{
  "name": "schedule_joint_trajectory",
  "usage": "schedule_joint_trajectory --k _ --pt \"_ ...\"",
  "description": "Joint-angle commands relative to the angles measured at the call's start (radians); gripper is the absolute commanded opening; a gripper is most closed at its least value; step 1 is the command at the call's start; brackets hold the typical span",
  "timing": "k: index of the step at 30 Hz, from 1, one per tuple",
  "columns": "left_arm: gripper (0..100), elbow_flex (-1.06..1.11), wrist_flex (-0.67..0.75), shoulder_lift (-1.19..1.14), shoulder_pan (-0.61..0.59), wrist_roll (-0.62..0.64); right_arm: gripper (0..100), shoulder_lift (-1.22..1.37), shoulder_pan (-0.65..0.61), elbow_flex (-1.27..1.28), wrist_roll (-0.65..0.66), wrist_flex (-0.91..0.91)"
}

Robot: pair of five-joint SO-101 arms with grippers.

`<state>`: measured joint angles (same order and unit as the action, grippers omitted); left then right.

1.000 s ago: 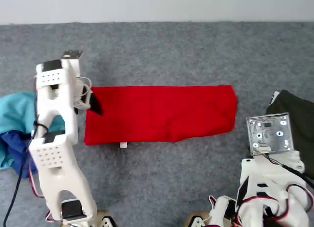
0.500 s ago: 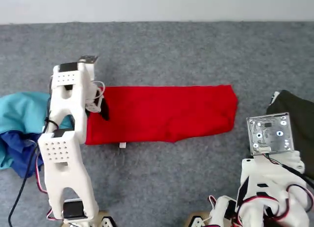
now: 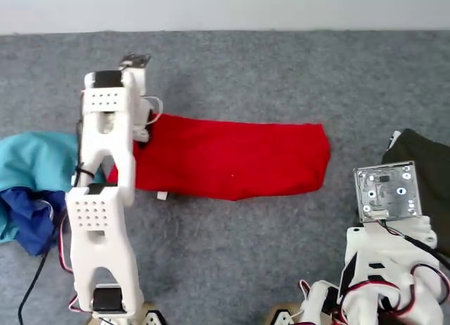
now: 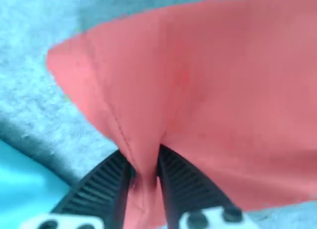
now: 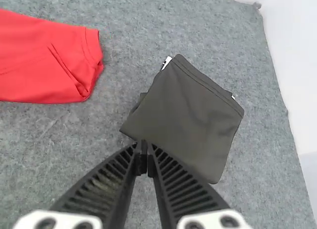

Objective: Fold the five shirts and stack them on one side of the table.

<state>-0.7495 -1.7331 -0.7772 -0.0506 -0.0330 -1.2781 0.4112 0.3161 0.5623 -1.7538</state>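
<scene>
Progress roughly a fifth, I judge: one dark shirt [image 5: 185, 115] lies folded square at the right side of the grey surface [image 3: 232, 79], starting the stack. Red shirt [image 3: 232, 160] is mid-fold, a long flat band across the middle, few wrinkles, white tag [image 3: 162, 195] poking out at its near edge. My left fingers [image 4: 181, 177] are clamped on its left end, cloth bunched between them. My right fingers [image 5: 106, 182] are pressed together, empty, hovering over the dark shirt. Teal shirt [image 3: 31, 163] and blue shirt [image 3: 24, 212] sit crumpled in a heap at the left edge, unfolded. Left to do: finish red, fold those, stack all.
</scene>
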Motion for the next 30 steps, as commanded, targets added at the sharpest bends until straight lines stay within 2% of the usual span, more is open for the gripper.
schedule_joint_trajectory --k 1,8,15,20,30 --pt "1 0.001 -0.023 0.14 0.098 0.014 1.1 -0.002 0.01 -0.005 -0.003 -0.025" --pt "1 0.042 -0.018 0.256 0.35 0.106 1.1 -0.002 0.01 -0.003 -0.008 -0.025" --pt "1 -0.11 -0.012 0.249 0.56 0.144 1.1 -0.001 0.012 -0.003 -0.008 -0.027" --pt "1 -0.131 0.08 0.249 0.634 0.144 1.1 -0.001 0.012 -0.003 -0.008 -0.03" --pt "1 -0.134 0.239 0.176 0.703 0.143 1.1 -0.001 0.012 -0.002 -0.008 -0.03"
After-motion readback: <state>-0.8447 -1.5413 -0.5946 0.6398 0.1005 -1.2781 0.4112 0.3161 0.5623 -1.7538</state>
